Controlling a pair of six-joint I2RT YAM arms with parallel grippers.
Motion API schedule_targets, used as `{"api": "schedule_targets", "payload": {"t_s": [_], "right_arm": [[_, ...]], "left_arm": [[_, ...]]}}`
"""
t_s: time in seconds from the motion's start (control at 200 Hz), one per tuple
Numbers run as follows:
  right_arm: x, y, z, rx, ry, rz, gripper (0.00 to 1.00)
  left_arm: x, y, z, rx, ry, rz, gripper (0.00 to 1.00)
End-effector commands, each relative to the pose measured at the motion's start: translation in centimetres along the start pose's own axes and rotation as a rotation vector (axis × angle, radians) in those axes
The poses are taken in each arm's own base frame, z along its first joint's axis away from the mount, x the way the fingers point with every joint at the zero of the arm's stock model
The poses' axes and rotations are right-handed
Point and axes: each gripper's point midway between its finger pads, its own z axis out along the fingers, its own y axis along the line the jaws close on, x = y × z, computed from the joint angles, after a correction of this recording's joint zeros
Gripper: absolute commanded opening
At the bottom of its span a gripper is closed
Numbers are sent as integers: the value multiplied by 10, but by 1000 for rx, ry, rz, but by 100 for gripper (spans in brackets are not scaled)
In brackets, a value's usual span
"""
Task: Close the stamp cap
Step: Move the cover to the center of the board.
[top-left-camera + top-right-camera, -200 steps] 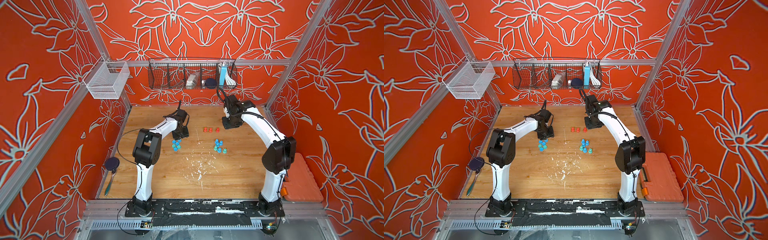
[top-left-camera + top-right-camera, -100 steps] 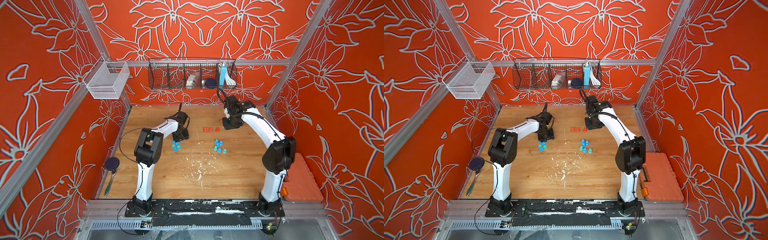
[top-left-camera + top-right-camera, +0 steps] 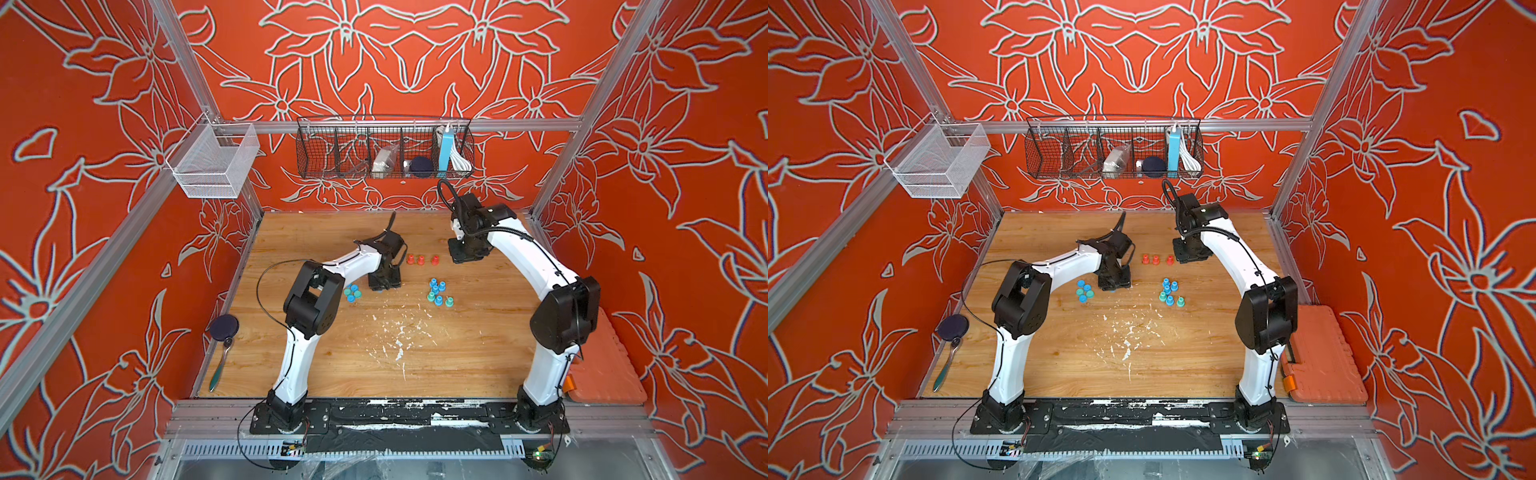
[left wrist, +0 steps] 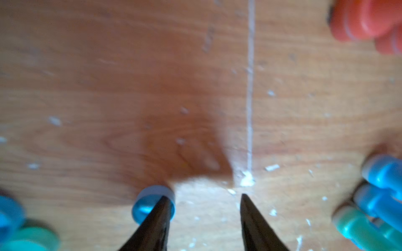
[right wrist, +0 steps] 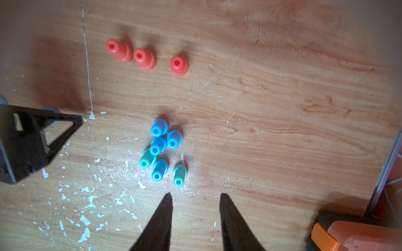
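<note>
The wooden worktop (image 3: pixel 457 365) carries everything. The left gripper (image 4: pixel 202 195) sits low near the middle of the worktop, its fingers spread apart with nothing between them. The right gripper (image 5: pixel 195 194) hangs higher, closer to the back edge, and its fingers are spread and empty too. Six blue and green stamps (image 5: pixel 161 147) stand bunched near the middle. Three red stamps (image 5: pixel 144 58) stand nearer the back edge. A little blue stamp cap (image 4: pixel 145 202) lies right at one left fingertip.
</note>
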Motion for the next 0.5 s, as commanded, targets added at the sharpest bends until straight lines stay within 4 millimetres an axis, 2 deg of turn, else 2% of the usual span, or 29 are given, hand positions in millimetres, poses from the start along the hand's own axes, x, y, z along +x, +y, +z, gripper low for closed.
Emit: {"api": "schedule_targets", "payload": {"t_s": [0.0, 0.16, 0.31, 0.495], "right_arm": [[8, -3, -5, -7, 4, 1, 39], [17, -2, 4, -18, 29, -2, 40], [26, 2, 22, -32, 90, -11, 40], [28, 7, 44, -55, 127, 0, 39]], "left_arm": [[31, -18, 13, -3, 86, 9, 52], [22, -26, 0, 3, 55, 24, 53], [8, -36, -25, 20, 6, 58, 54], [-1, -46, -54, 63, -47, 58, 56]]}}
